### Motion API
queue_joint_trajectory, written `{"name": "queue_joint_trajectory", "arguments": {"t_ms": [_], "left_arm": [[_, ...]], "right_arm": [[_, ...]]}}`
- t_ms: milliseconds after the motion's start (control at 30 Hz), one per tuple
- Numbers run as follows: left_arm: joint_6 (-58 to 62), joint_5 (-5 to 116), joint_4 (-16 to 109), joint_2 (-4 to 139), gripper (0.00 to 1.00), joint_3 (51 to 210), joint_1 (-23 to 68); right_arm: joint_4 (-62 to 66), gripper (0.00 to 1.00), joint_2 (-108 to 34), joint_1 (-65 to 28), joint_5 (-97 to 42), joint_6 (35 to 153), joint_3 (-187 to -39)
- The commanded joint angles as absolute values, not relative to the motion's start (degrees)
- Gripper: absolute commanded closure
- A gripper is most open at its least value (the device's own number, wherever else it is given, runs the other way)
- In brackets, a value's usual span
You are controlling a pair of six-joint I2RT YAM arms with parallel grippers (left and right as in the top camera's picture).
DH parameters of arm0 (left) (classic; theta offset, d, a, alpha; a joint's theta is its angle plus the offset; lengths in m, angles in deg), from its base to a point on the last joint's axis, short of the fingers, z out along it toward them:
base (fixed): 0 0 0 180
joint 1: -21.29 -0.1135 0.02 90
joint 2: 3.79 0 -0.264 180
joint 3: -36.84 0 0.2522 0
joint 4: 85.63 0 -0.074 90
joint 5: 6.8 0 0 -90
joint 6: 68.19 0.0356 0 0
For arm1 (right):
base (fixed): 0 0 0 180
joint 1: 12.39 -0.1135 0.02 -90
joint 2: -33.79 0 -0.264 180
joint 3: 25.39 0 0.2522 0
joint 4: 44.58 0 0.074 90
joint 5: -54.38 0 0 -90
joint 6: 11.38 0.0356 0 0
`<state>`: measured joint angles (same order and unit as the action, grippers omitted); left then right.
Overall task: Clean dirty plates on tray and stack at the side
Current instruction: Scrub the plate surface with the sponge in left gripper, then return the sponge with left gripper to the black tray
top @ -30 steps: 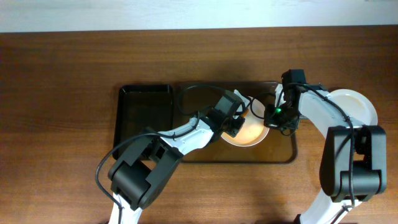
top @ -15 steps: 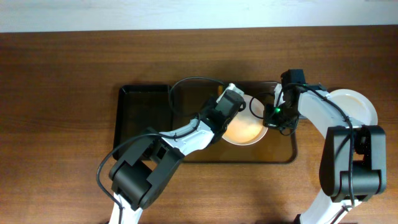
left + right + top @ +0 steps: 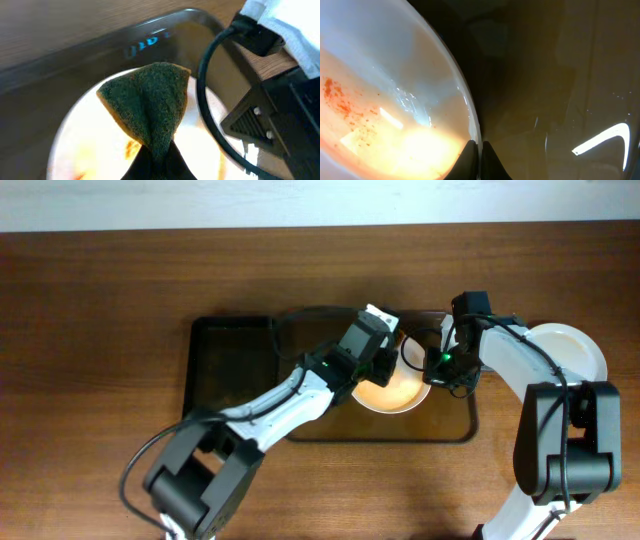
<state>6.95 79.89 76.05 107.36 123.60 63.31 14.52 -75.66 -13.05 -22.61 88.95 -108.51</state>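
Left jaws clenched on soft sponge (image 3: 147, 107) over smeared plate (image 3: 398, 394) in tray (image 3: 460, 432). Right jaws pinching plate's right rim. Plate stiff, probably slick and breakable: hold at rim.

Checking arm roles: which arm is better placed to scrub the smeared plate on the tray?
Left. The left claw holds the sponge over the plate; the right claw is shut on the plate's rim, steadying it.

White arms (image 3: 290, 398), black joints (image 3: 565, 442), looped black cables (image 3: 200, 90)
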Motion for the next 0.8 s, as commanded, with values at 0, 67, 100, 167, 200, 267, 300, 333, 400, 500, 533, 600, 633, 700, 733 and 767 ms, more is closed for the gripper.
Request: {"name": "queue_joint_trajectory", "arguments": {"t_ms": [0,67,100,167,200,267,300,333,400,500,533,600,633,700,733,767], "left_arm": [[2.8,73.9,76.2,111.8,1.00,124.2,63.1],[3.0,74.0,71.7,112.4,1.00,124.2,63.1],[3.9,74.0,70.5,112.6,1.00,124.2,63.2],[6.1,78.8,70.4,113.0,1.00,124.1,63.2],[6.1,81.9,70.4,113.4,1.00,124.1,63.2],[10.1,89.4,69.8,113.5,1.00,124.1,62.9],[12.2,92.5,69.1,113.5,1.00,124.1,62.7],[13.0,93.7,68.4,113.5,1.00,124.0,62.6],[13.0,94.2,67.7,113.5,1.00,123.7,61.6],[13.0,98.2,70.5,113.5,1.00,123.8,60.9],[12.9,98.0,70.6,113.0,1.00,124.4,60.8],[12.0,94.7,70.3,109.0,1.00,125.5,60.5],[12.0,92.7,70.2,105.5,1.00,125.5,59.8],[11.8,92.0,67.7,99.3,1.00,125.5,58.3],[11.8,92.0,66.0,97.4,1.00,125.5,57.5],[11.8,92.0,63.0,95.5,1.00,125.5,56.2]], "right_arm": [[15.2,0.96,-76.2,-13.2,-24.2,88.5,-107.4],[15.2,0.96,-76.2,-13.2,-24.2,88.5,-107.4],[15.2,0.96,-76.2,-13.2,-24.2,88.5,-107.4],[15.2,0.96,-76.2,-13.2,-24.2,88.5,-107.4],[15.2,0.96,-76.2,-13.2,-24.2,88.5,-107.4],[15.2,0.96,-76.2,-13.2,-24.2,88.5,-107.4],[15.2,0.96,-76.2,-13.2,-24.2,88.5,-107.4],[15.2,0.96,-76.2,-13.2,-24.2,88.5,-107.4],[15.2,0.96,-76.2,-13.2,-24.2,88.5,-107.4],[15.2,0.96,-76.2,-13.2,-24.2,88.5,-107.4],[15.2,0.96,-76.2,-13.2,-24.2,88.5,-107.4],[15.2,0.89,-76.2,-13.2,-24.2,88.5,-107.4],[15.2,0.82,-76.2,-13.2,-24.1,88.5,-107.4],[15.2,0.62,-76.2,-13.2,-23.2,88.5,-107.4],[15.2,0.58,-76.2,-13.2,-22.7,88.5,-107.4],[15.2,0.53,-76.2,-13.2,-22.5,88.5,-107.7]]}}
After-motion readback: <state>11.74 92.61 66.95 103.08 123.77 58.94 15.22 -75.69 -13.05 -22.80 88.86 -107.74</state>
